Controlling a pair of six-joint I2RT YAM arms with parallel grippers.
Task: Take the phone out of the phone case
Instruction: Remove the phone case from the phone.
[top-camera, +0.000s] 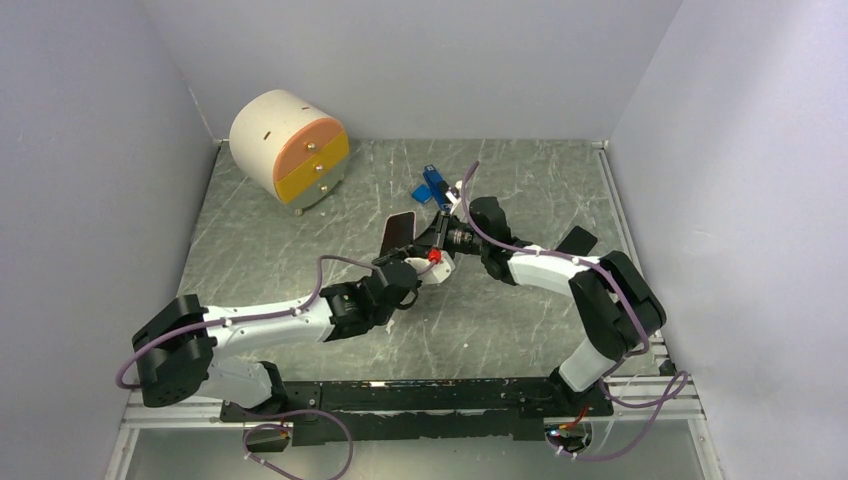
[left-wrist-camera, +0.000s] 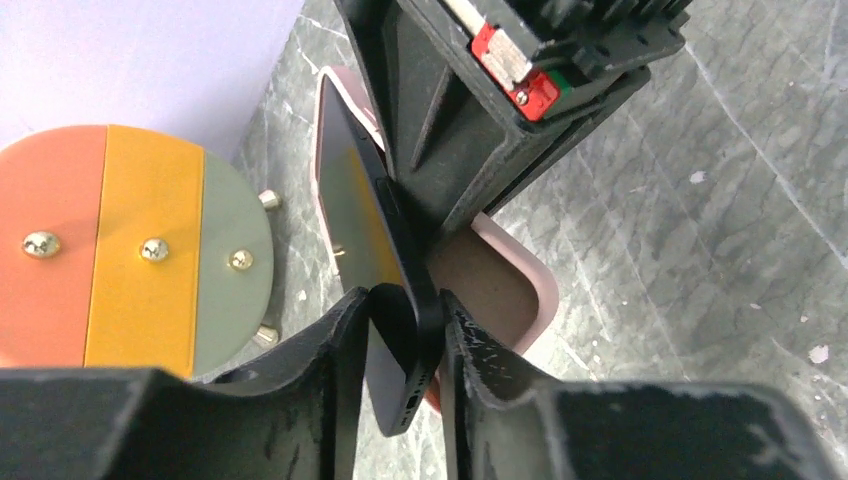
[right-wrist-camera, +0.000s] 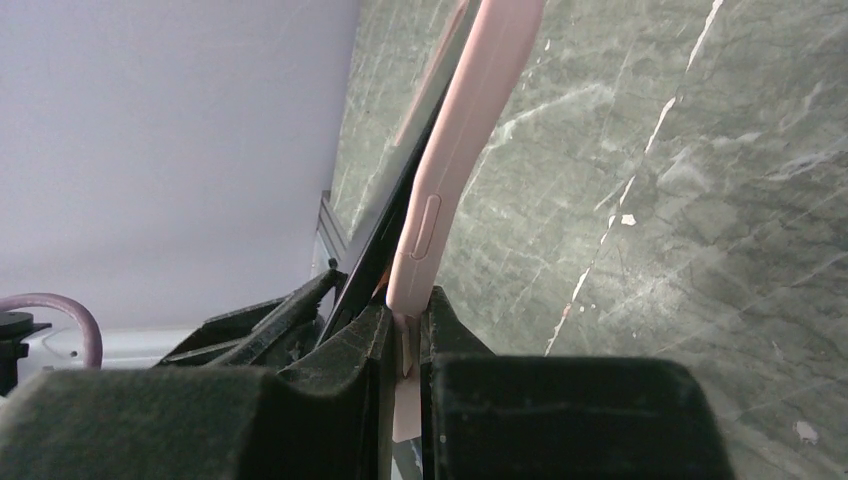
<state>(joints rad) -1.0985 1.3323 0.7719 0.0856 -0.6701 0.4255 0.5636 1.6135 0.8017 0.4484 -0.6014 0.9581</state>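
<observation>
The black phone (left-wrist-camera: 365, 215) stands on edge, one end lifted out of the pink phone case (left-wrist-camera: 515, 285) behind it. My left gripper (left-wrist-camera: 405, 300) is closing around the phone's lower corner, not yet shut on it. My right gripper (right-wrist-camera: 405, 315) is shut on the rim of the pink case (right-wrist-camera: 470, 130), with the phone's dark edge (right-wrist-camera: 375, 250) just to its left. In the top view both grippers, left (top-camera: 408, 262) and right (top-camera: 432, 240), meet at mid-table around the phone (top-camera: 397, 230). The right gripper's black body (left-wrist-camera: 480, 120) fills the upper part of the left wrist view.
A round drawer unit (top-camera: 290, 150) with orange and yellow fronts stands at the back left. A small blue object (top-camera: 432, 185) lies behind the grippers. A black piece (top-camera: 578, 240) rests at the right. Walls close in the grey marbled table (top-camera: 300, 240) on three sides.
</observation>
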